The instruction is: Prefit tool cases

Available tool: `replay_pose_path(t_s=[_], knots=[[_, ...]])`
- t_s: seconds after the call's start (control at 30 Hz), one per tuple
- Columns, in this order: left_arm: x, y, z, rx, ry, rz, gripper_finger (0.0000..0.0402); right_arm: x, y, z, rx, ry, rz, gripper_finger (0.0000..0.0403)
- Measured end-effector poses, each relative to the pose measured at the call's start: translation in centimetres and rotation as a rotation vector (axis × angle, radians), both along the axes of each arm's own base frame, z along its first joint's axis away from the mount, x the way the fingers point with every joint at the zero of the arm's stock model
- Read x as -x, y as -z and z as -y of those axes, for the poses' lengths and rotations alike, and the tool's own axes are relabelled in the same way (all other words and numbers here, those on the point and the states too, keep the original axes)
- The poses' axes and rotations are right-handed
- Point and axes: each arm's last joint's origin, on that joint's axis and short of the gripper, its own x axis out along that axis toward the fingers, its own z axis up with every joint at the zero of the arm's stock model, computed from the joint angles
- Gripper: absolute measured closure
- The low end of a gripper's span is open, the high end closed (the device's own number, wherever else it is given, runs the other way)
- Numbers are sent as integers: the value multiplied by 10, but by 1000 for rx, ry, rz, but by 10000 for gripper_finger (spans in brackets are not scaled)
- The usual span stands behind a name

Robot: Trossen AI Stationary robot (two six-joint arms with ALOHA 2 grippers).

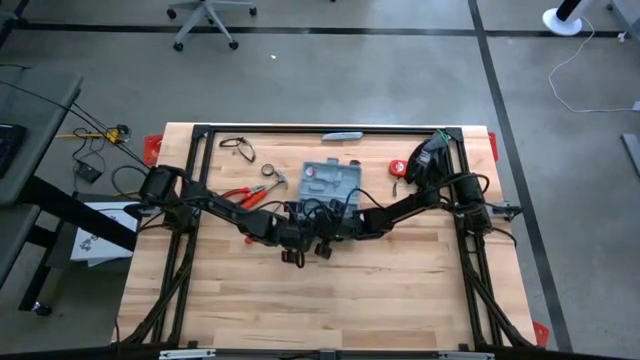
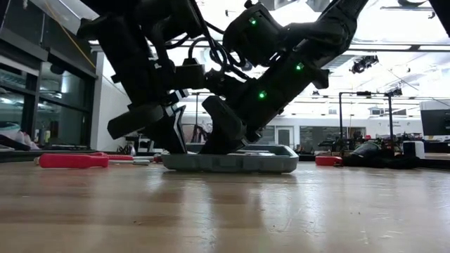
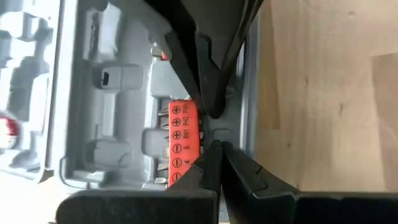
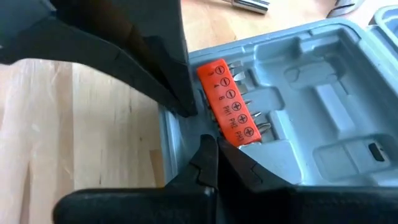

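Note:
The blue-grey tool case (image 1: 331,180) lies open on the table's far middle, its moulded inside up. An orange bit holder (image 3: 183,142) sits in a slot beside the case's near wall (image 3: 244,93). My left gripper (image 3: 214,148) comes in from the table's left and my right gripper (image 4: 208,144) from the right. Both are shut and slant down. Their tips meet at the holder's near edge, close to each other. In the low view both stand on the case's tray (image 2: 232,161). My left gripper sets its shut fingertips (image 3: 211,152) down at the bit holder's near edge (image 3: 194,148), by the case's wall, slanting down from the table's left. Whether they bear on the holder or on the case I cannot tell. My right gripper sets its shut fingertips (image 4: 205,148) down by the holder's end (image 4: 239,132), slanting down from the table's right. Holder or case wall, I cannot tell. The case lies flat on the table.
Red-handled pliers (image 1: 240,195) and a hammer (image 1: 276,178) lie left of the case. A red tape measure (image 1: 397,168) and a dark tool (image 1: 430,155) lie to its right. A slim grey-blue bar (image 1: 342,135) lies at the far edge. Bare wood (image 1: 330,300) spreads toward the near edge.

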Motion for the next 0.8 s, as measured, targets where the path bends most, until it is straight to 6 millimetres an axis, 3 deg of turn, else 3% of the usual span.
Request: replay_pose_path(t_s=[0.3, 0.6, 0.8], knots=[[2, -10, 0, -1, 28, 14, 402, -1, 0, 0, -7, -4, 1, 403], [11, -41, -16, -59, -31, 70, 401, 1, 2, -1, -4, -14, -15, 403], [9, -39, -26, 51, 46, 17, 401, 1, 2, -1, -5, -11, -15, 403]])
